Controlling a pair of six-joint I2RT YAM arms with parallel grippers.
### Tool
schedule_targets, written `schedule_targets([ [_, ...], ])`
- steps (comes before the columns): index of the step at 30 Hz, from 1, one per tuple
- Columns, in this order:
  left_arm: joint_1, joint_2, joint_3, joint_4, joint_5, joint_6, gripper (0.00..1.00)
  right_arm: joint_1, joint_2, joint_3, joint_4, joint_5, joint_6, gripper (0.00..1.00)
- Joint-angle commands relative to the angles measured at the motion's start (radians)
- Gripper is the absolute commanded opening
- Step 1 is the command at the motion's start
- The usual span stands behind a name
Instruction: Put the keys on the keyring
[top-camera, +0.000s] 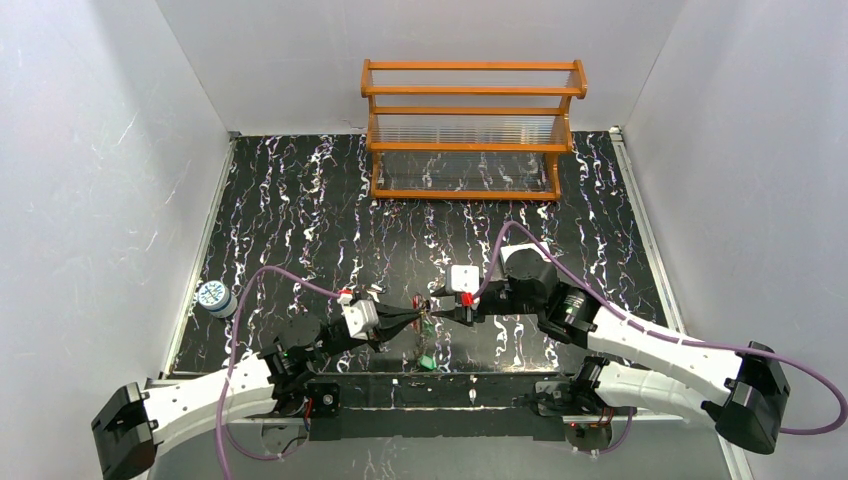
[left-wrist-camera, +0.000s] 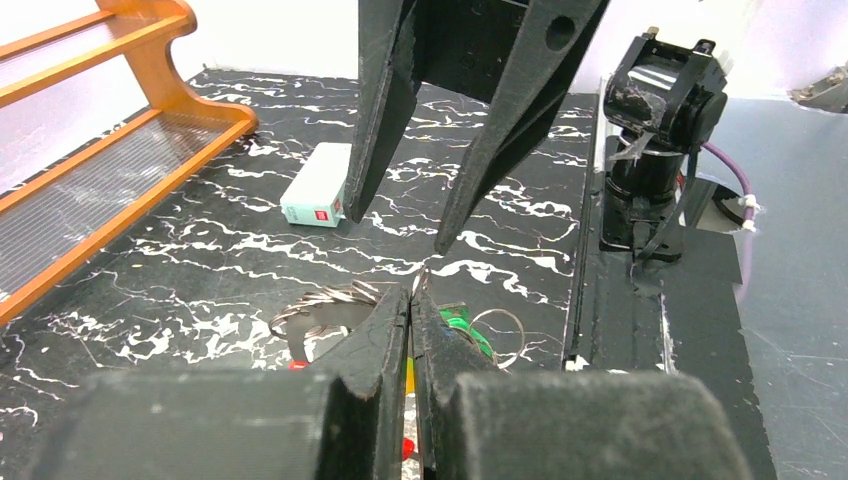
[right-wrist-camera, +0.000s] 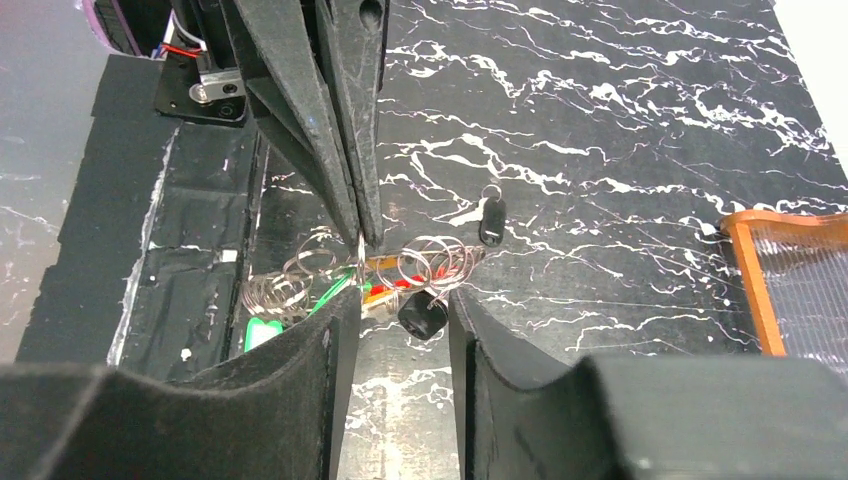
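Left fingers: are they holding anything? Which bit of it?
Yes. The left fingers are shut on a thin wire ring, pinching its wire between their very tips.

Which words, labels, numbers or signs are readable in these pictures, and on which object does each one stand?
No text can be read in any view.
Red label on the end of the box: too blurred to read.
Blue marks on the top of the round container: too small to read.
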Motion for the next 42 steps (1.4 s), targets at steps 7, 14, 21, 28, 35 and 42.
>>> schedule_targets([
  [7, -0.003, -0.088, 0.105, -0.312, -0.134, 0.053, 0.0, 0.003, -0.021, -0.071, 0.147, 0.075, 0.044, 0.67],
  [14, -0.003, -0.059, 0.268, -0.621, -0.221, 0.042, 0.0, 0.003, -0.016, -0.08, 0.164, 0.106, 0.067, 0.87],
  [21, -0.003, 0.003, 0.351, -0.739, -0.283, 0.024, 0.0, 0.003, -0.012, -0.091, 0.183, 0.13, 0.088, 0.96],
  [28, -0.003, 0.163, 0.352, -0.663, -0.302, 0.002, 0.0, 0.003, -0.027, -0.112, 0.202, 0.163, 0.112, 0.99],
  [35, -0.003, 0.326, 0.286, -0.392, -0.303, -0.08, 0.0, 0.002, -0.054, -0.135, 0.21, 0.205, 0.129, 0.99],
  [42, -0.003, 0.453, 0.273, -0.245, -0.32, -0.12, 0.0, 0.002, -0.091, -0.179, 0.238, 0.264, 0.169, 0.99],
])
